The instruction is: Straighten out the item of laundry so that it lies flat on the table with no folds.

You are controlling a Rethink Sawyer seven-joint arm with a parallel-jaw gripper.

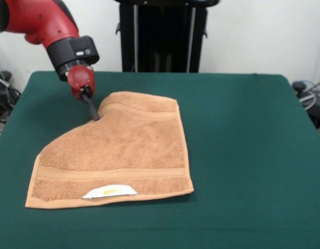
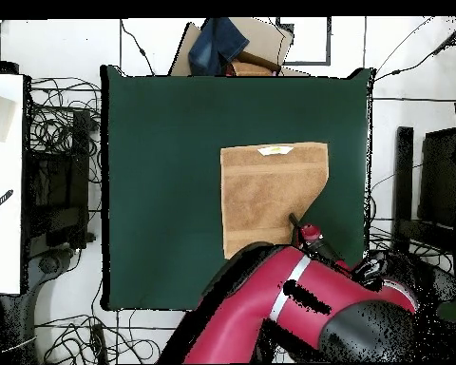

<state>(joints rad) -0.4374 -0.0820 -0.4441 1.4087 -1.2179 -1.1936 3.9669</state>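
Black gripper [image 1: 94, 114] tips are pressing down at the folded-over corner of the towel [image 1: 123, 150]; they are closed, but whether they are pinching cloth is impossible to tell. Orange-tan terry is lying mostly flat near the middle of the green table [image 1: 242, 135], its white label [image 1: 109, 191] showing along the opposite hem.

No legible text anywhere. White label [image 1: 109, 191] on the towel's [image 1: 123, 150] near hem carries only a yellow mark, too small to read.
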